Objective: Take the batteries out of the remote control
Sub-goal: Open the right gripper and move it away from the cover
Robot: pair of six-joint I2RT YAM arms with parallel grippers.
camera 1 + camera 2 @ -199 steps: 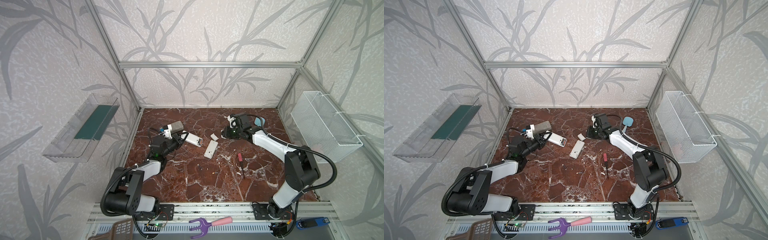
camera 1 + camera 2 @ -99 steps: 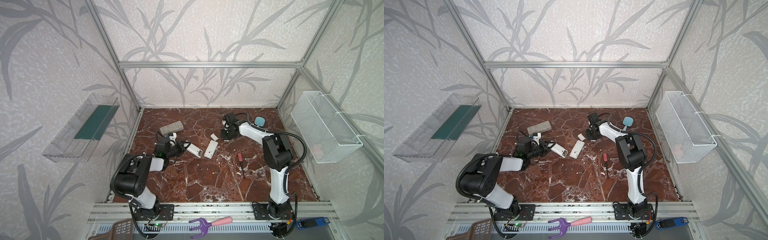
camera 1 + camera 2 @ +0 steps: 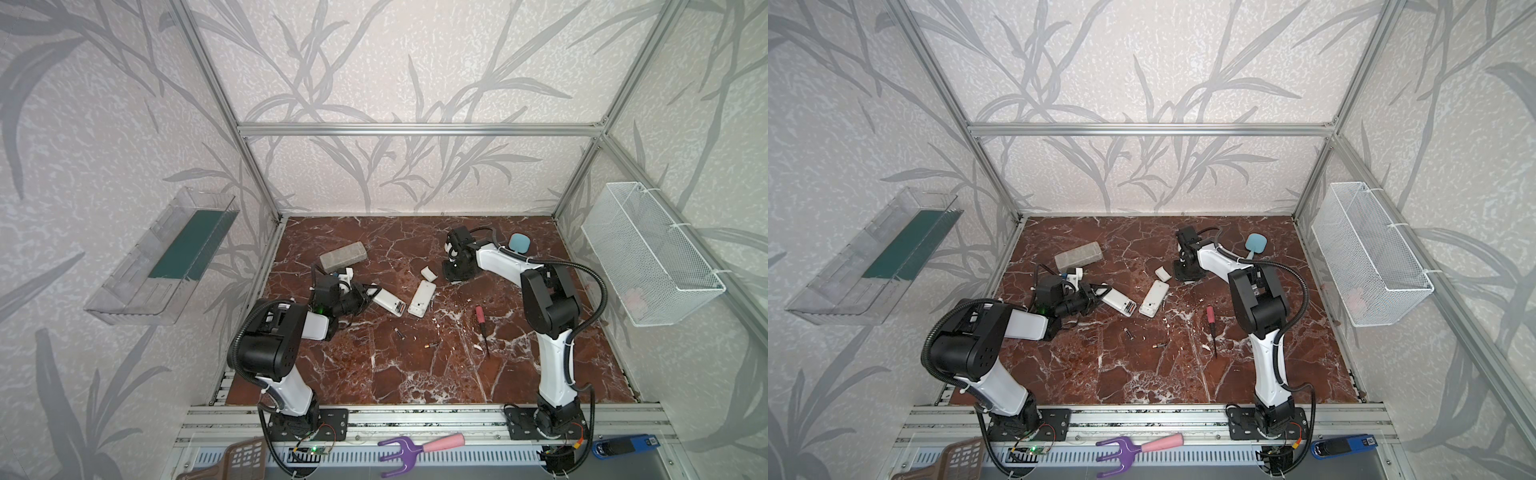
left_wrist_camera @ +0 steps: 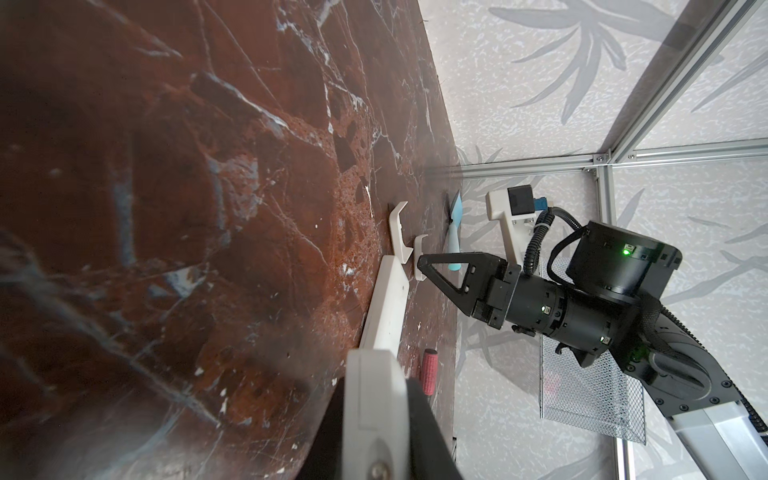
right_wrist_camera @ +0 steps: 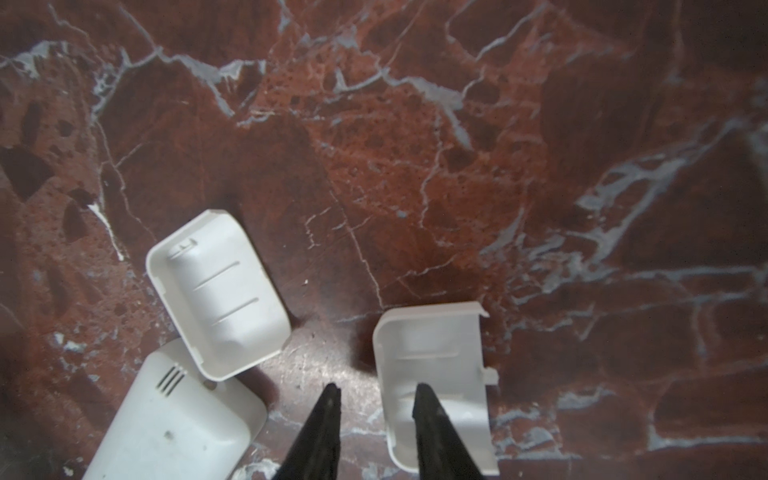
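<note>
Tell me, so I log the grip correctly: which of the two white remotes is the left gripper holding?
The remote nearer the left arm, clamped at one end by the left gripper. The other remote lies free beside it.

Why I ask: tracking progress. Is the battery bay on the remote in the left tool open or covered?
Open: in both top views that remote shows an uncovered dark recess at its far end, and a detached cover lies loose.
</note>
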